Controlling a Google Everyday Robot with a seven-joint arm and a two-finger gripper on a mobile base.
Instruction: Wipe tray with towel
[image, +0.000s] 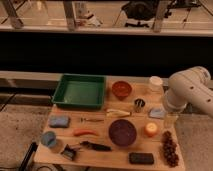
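Sitting at the table's (107, 156) back-left corner: tray (80, 92), lying flat | bowl (121, 89) just right of it, by the back edge | blue cloth (59, 121) before it, by the left edge | plate (122, 132) mid-front | gripper (170, 119) at the right edge under the arm (187, 90), well apart from the tray; apart or together: cannot tell

Dim, warm light; the gripper (170, 118) sits shadowed at right.
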